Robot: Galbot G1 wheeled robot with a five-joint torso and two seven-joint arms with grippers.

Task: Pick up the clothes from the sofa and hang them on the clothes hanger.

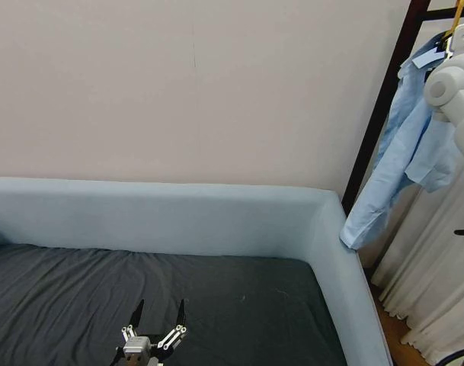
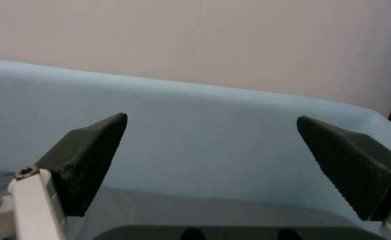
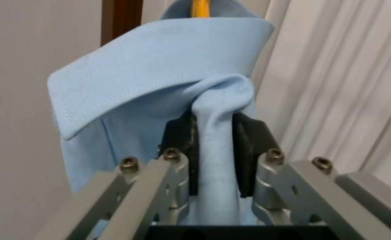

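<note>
A light blue shirt (image 1: 411,149) hangs by a yellow hanger (image 1: 451,27) from the dark wooden clothes rack (image 1: 382,99) at the right, its sleeve drooping past the sofa's arm. In the right wrist view my right gripper (image 3: 214,150) is shut on a bunched fold of the shirt (image 3: 162,65) just below the collar. The right arm (image 1: 454,91) is raised at the rack. My left gripper (image 1: 159,316) hovers open low over the sofa's dark seat (image 1: 232,305); its black pads (image 2: 92,160) stand wide apart with nothing between them.
The pale blue sofa back (image 1: 163,217) runs along a beige wall. Cream curtains (image 1: 437,267) hang at the right behind the rack, above a strip of wooden floor (image 1: 395,328).
</note>
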